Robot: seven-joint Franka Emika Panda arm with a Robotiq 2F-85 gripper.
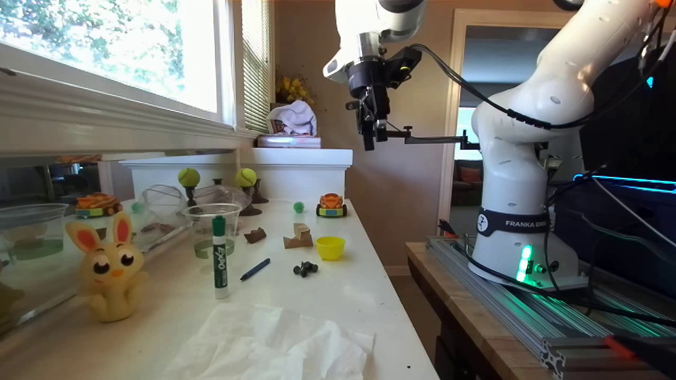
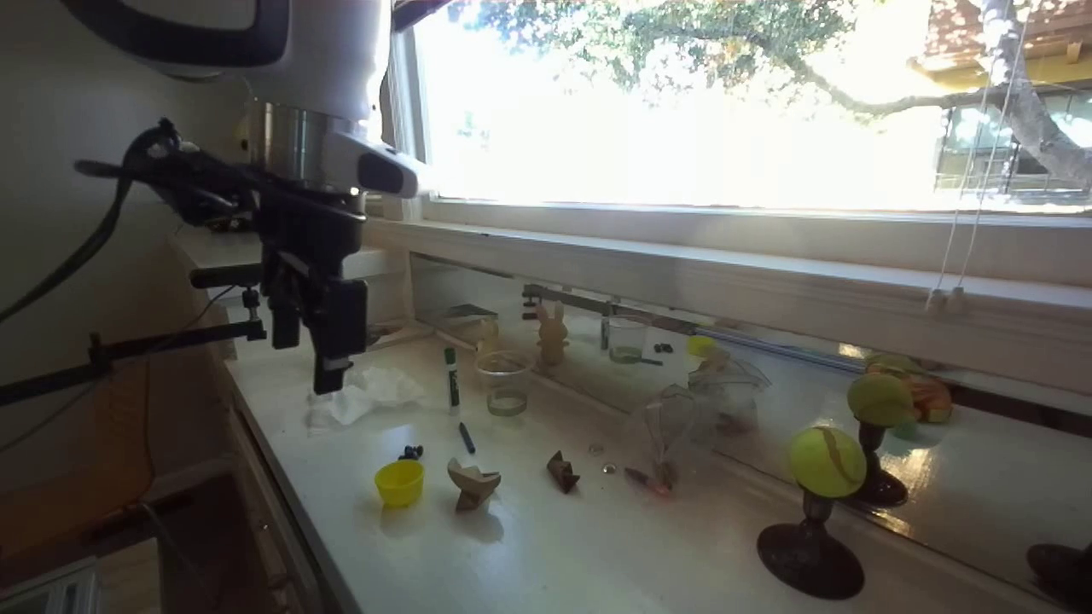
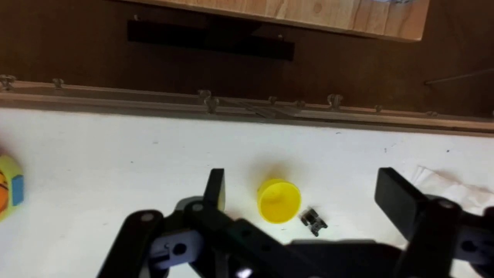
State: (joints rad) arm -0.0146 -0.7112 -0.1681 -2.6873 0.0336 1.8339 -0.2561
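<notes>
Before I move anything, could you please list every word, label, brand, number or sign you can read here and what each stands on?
"EXPO": on the green-capped marker.
"FRANKA": on the dark band around the robot base, beside a round white emblem; the next word is only partly visible.
Too small or blurred to read: the marks on the pincer in the wrist view.

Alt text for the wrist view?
Open, empty gripper over a white counter; below, framed between its fingers, a yellow cup beside a small black object. Crumpled sheet at right, part of a toy vehicle at left.
</notes>
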